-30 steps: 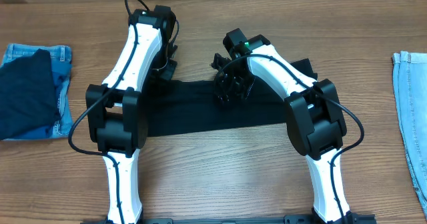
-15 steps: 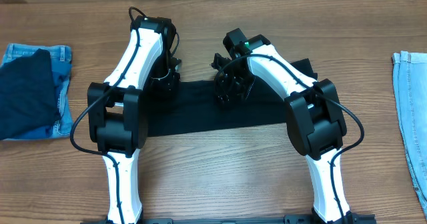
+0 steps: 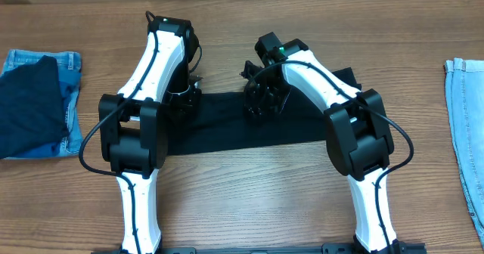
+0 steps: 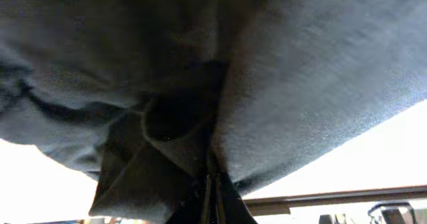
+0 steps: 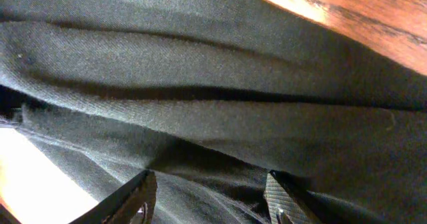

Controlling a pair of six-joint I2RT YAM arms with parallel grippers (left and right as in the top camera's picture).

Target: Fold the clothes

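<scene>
Left gripper (image 3: 184,99): jaws closed tight on a pinch of the clothes (image 3: 227,125). It is placed at the far edge of the clothes, near their left end. In the left wrist view the left gripper (image 4: 210,201) has the black fabric (image 4: 300,84) drawn into creases that meet at its tips.

Right gripper (image 3: 265,103): jaws stand apart at a middling gap, low over the far edge, about mid-width. In the right wrist view the right gripper (image 5: 210,201) has its fingertips (image 5: 142,196) above long folded ridges of fabric (image 5: 200,117), which is not gripped.

Clothes: a wide black band lying on the table (image 3: 242,201), spanning both arms.

Surroundings: a navy garment (image 3: 30,106) lies on denim (image 3: 72,65) at the left edge. More denim (image 3: 465,118) lies at the right edge. Both are well apart from the clothes.
</scene>
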